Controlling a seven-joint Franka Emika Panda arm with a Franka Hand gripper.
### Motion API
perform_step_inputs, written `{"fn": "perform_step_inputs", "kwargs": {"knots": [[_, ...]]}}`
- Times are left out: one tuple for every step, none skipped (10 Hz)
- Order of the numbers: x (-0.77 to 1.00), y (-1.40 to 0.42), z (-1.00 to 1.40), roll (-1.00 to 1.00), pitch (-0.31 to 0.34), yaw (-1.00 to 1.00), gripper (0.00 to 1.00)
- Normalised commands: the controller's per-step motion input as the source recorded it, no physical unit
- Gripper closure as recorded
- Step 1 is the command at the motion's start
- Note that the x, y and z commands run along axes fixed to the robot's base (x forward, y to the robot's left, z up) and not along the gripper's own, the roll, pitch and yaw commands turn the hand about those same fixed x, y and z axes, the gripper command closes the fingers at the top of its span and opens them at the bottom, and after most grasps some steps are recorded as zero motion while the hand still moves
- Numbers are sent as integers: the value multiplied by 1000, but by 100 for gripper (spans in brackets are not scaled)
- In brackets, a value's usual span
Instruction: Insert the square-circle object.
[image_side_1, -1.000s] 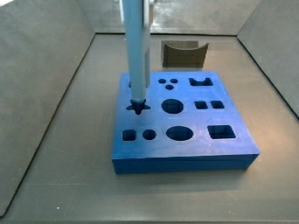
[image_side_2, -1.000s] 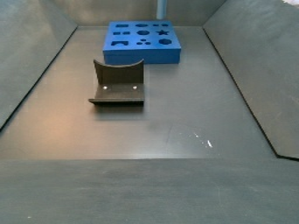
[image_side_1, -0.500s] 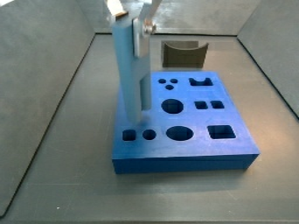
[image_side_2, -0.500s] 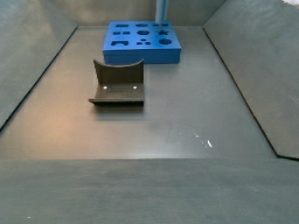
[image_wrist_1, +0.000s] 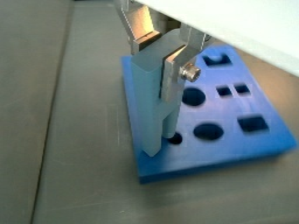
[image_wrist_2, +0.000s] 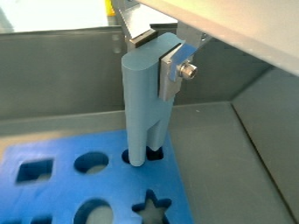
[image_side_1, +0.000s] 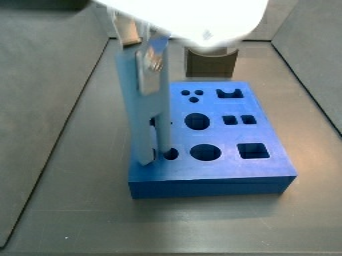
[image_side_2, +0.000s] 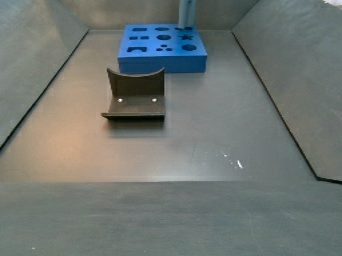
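Observation:
My gripper (image_wrist_1: 158, 59) is shut on the top of the square-circle object (image_wrist_1: 149, 105), a tall light-blue peg held upright. Its two prongs hover just above the paired holes at a corner of the dark blue block (image_wrist_1: 233, 118). In a wrist view the gripper (image_wrist_2: 146, 59) holds the peg (image_wrist_2: 142, 105) with its prongs still above the holes in the block (image_wrist_2: 70, 188). In a side view the gripper (image_side_1: 147, 45) and peg (image_side_1: 146, 110) stand over the block's (image_side_1: 221, 165) front-left corner. In a side view only the peg (image_side_2: 187, 12) shows above the block (image_side_2: 163, 48).
A dark grey U-notched box (image_side_2: 134, 95) stands on the floor apart from the block; it also shows behind the block (image_side_1: 211, 62). Grey walls enclose the floor on three sides. The block has several other shaped holes.
The peg moved from the star hole to the block's front-left corner holes and came down. The gripper has dropped into the side view.

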Motion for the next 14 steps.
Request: {"fn": "perform_step_inputs", "kwargs": {"knots": [[0,-197,-366,24,34,-931,100],[0,-189,-354,40,51,-894,100],[109,-169,-117,79,63,-754,100],[166,-151,-111,139,67,-671,100],[46,-109,-166,97,60,-569,100],[0,-71,-223,231,44,-660,100],[151,-49,-249,356,114,-551,100],[97,0,-194,444,106,-531,100],[103,0,-171,454,110,-514,100],[154,0,-151,473,121,-460,100],[237,-103,-277,370,146,-460,100],[251,-103,-263,243,146,-520,100],[300,-111,-294,161,149,-517,100],[309,-86,-320,147,144,-534,100]]}}
